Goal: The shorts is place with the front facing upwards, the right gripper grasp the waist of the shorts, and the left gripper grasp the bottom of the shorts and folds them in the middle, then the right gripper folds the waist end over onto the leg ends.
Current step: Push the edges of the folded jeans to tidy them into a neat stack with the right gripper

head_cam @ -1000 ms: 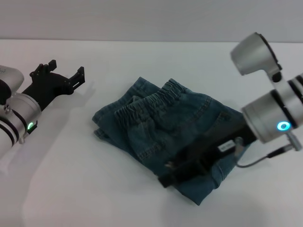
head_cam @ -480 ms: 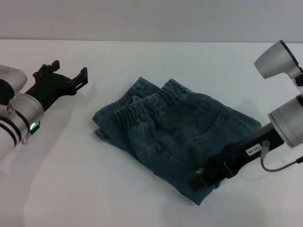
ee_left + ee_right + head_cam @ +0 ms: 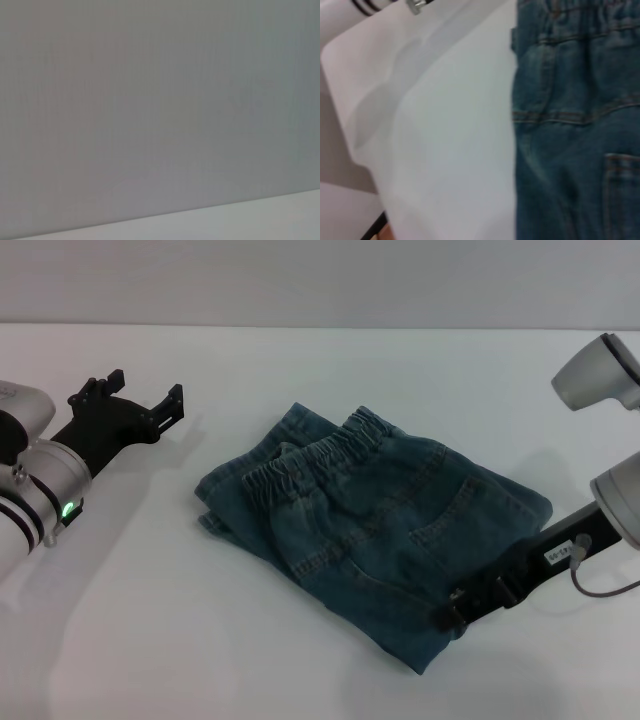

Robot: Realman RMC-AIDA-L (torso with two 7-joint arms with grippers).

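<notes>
From the head camera I see the shorts (image 3: 370,530) lying folded in a compact bundle on the white desk (image 3: 300,660), roughly at its middle. The waist (image 3: 318,455) sits on top of the bundle, its ruffled band on the far left part of the shorts. A back pocket with orange stitching faces up to the right of that band. The right claw (image 3: 455,615) is at the near right edge of the shorts, low over the denim or touching it; I cannot tell which. I cannot tell whether its fingers are spread or closed, since only a dark block shows there. The left claw (image 3: 140,405) is well to the left of the shorts, above bare desk, with its two black fingers spread wide and nothing between them.

From the left wrist camera I get only a plain grey surface with a pale strip along one edge; neither the shorts nor a claw shows.

From the right wrist camera I see the shorts (image 3: 575,125) close up, filling one side, with the waist (image 3: 580,20) gathered along one edge and a stitched pocket seam below it. Bare desk (image 3: 455,150) lies beside the denim. This arm's own fingers are not visible here.
</notes>
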